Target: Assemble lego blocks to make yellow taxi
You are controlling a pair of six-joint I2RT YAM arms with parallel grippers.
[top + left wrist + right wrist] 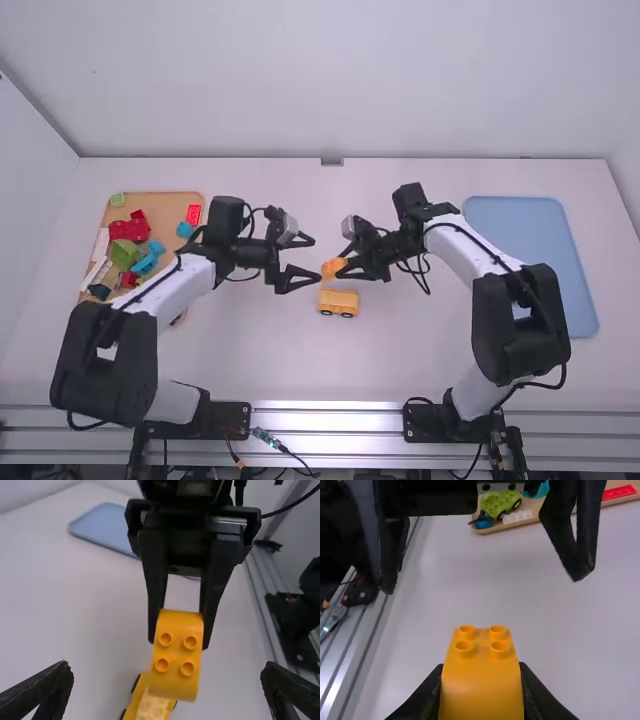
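Near the table's middle, my right gripper (352,268) is shut on an orange-yellow block (333,267). In the right wrist view the block (481,680), studs showing, is between the fingers of my right gripper (481,695). My left gripper (303,262) stands wide open just left of the block, not touching it; in the left wrist view my left gripper (167,680) has its fingers far apart, the held block (176,655) beyond them. A yellow wheeled base (338,302) rests on the table just below the block in the high view; it also shows as the yellow base (150,702) in the left wrist view.
A wooden tray (178,205) with red, green, blue and white pieces lies at the left, partly behind the left arm. A blue tray (530,225) lies at the right, partly behind the right arm. The metal rail (330,410) runs along the near table edge.
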